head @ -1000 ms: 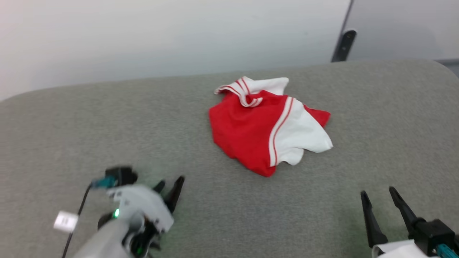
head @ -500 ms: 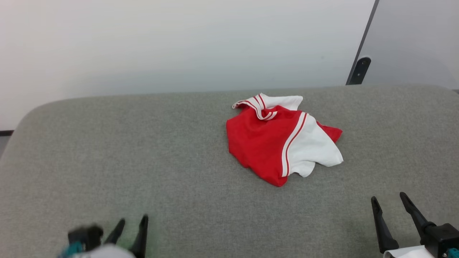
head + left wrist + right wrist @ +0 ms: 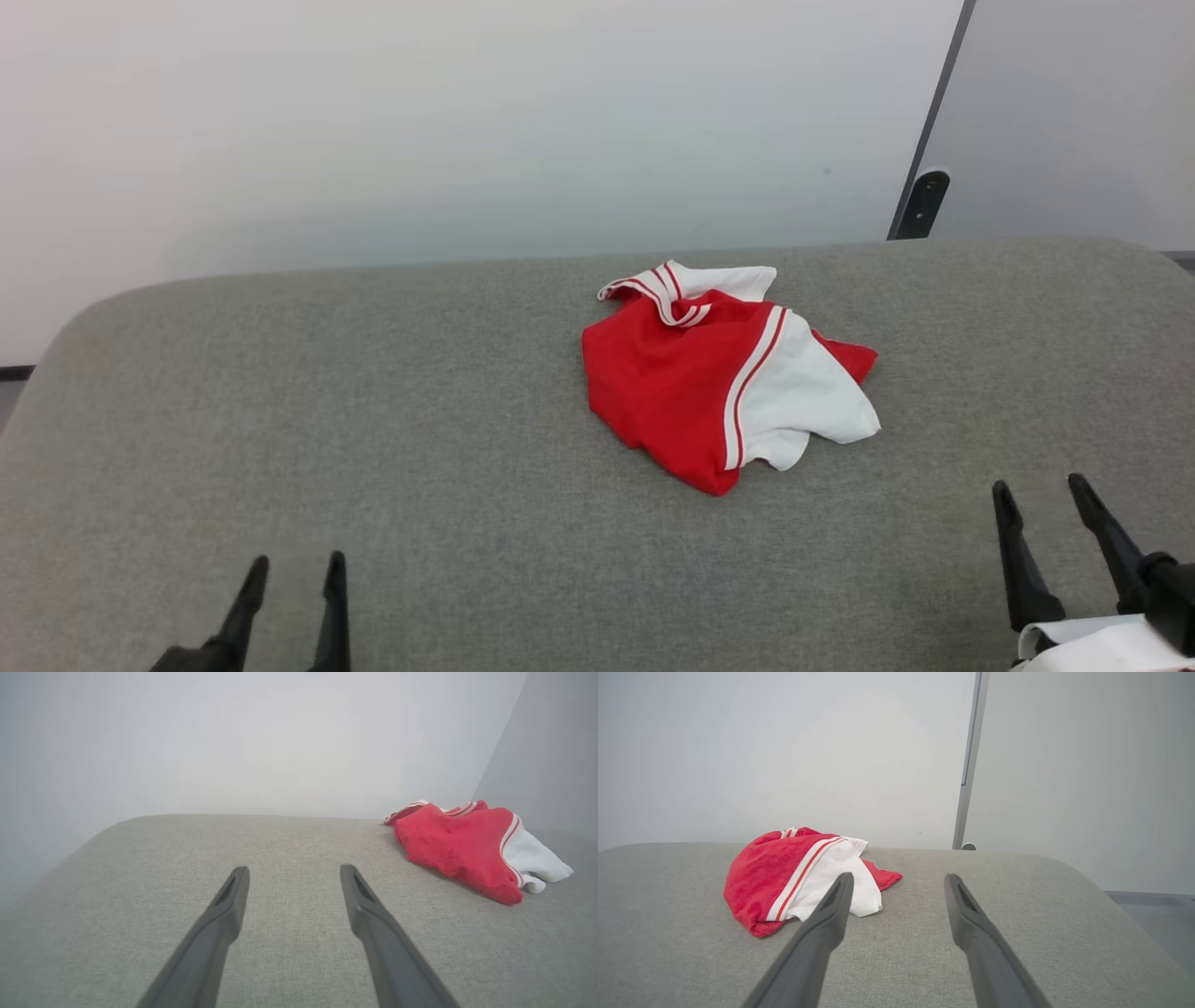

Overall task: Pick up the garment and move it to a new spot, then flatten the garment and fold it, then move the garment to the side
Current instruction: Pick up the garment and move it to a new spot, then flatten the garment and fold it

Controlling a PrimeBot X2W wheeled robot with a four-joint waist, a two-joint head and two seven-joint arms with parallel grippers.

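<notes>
The garment is a red jersey lying crumpled on the grey padded surface, right of centre toward the far edge. White lining and striped trim are turned out on its right side; its numerals are hidden. My left gripper stands open at the lower left, far short of the cloth, with nothing between its fingers. My right gripper is open and empty at the lower right. The left wrist view has the garment ahead to the right of that gripper. In the right wrist view the garment lies ahead-left of the right gripper.
A pale wall rises behind the padded surface. A dark post and a thin vertical strip stand at the back right. The surface has rounded corners at the far left and far right.
The head camera has tilted, shifting the whole picture. My left arm has drawn back down to the bottom edge, so just its two fingertips show. The garment lies as before.
</notes>
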